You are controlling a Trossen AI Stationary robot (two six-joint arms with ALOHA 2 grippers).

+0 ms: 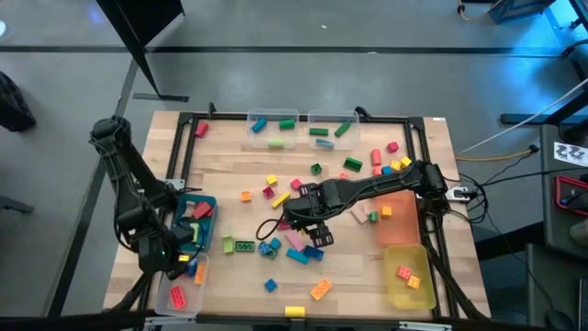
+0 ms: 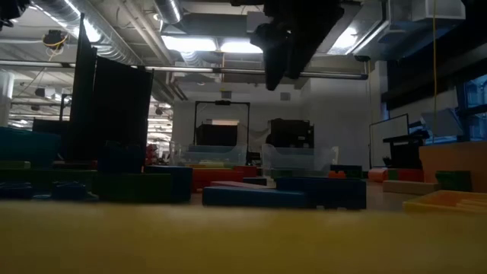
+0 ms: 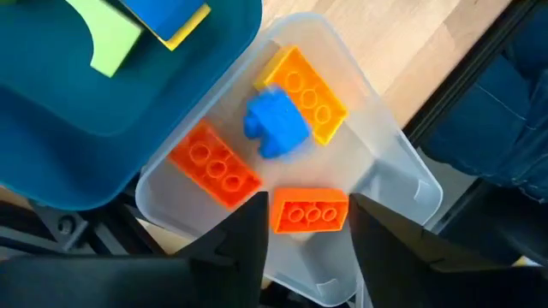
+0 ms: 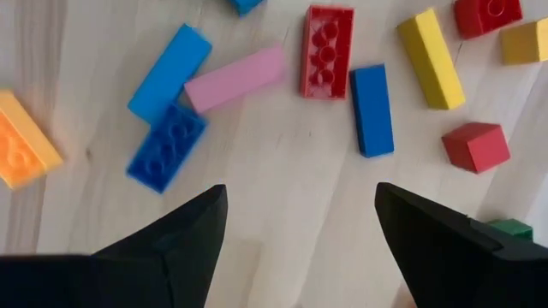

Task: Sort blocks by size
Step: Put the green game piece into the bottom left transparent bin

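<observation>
Orange brick [image 3: 310, 210] lies between the left gripper [image 3: 308, 235]'s parted fingers, in the clear bin [image 3: 402, 180] with a blue brick [image 3: 276, 128]. Right gripper [image 4: 300, 231] hangs released over loose blocks [image 4: 372, 109] mid-bench [image 1: 230, 175]. Crowded blocks risk a double pick or a nudged neighbour.

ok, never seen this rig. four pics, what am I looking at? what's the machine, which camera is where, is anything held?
Two dark robot arms at a wooden table, sorting toy bricks. One picture looks straight down, one sits at table level, and two ride on the wrists. The left gripper hangs open over a clear bin holding orange bricks and a blue brick that looks just dropped. The right gripper is open, empty, above loose blocks mid-table. Nothing is held. Other bins ring the table's edges.
</observation>
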